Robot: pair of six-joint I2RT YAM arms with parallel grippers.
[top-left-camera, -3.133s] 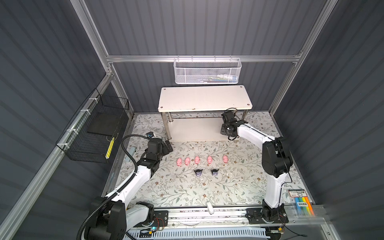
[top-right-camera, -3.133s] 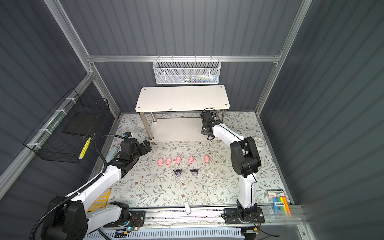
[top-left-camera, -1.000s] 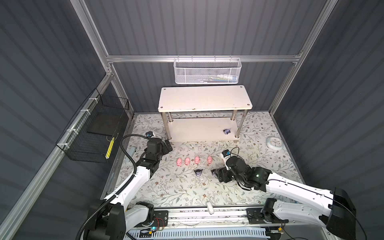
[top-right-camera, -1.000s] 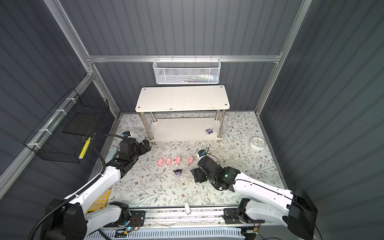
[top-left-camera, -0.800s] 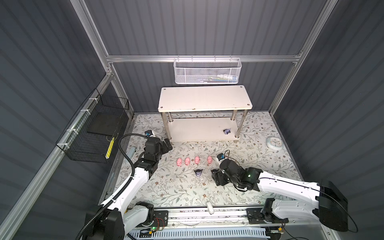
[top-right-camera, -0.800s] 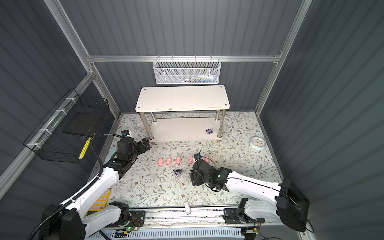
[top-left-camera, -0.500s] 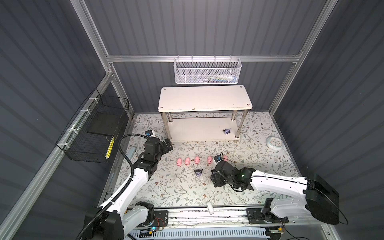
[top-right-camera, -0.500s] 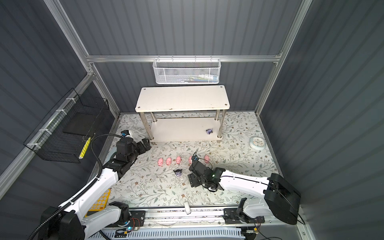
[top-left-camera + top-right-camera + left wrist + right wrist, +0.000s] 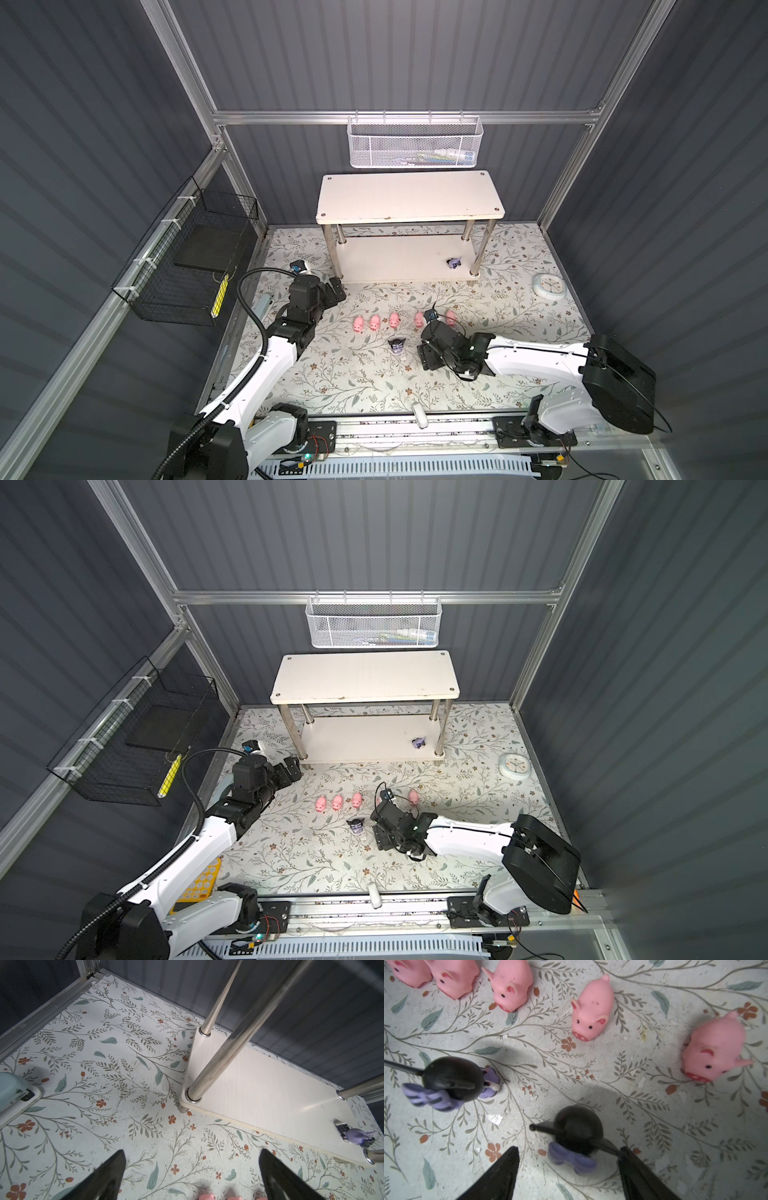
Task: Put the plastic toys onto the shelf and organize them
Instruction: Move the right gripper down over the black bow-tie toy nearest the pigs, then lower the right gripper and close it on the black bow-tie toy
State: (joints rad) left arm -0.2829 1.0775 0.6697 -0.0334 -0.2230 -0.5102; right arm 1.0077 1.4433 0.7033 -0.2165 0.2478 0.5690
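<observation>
Toys [image 9: 397,345] lay mostly on the floor [image 9: 353,374] in a top view. One horned figure [image 9: 454,262] now stood on the shelf [image 9: 409,197], and my right gripper [image 9: 429,351] had returned beside the pigs [image 9: 394,320]. Left wrist view: my left gripper [image 9: 192,1151] gaped, empty. Right wrist view: my fingers [image 9: 500,1176] straddled a second figure [image 9: 577,1126], not yet clenched.
</observation>
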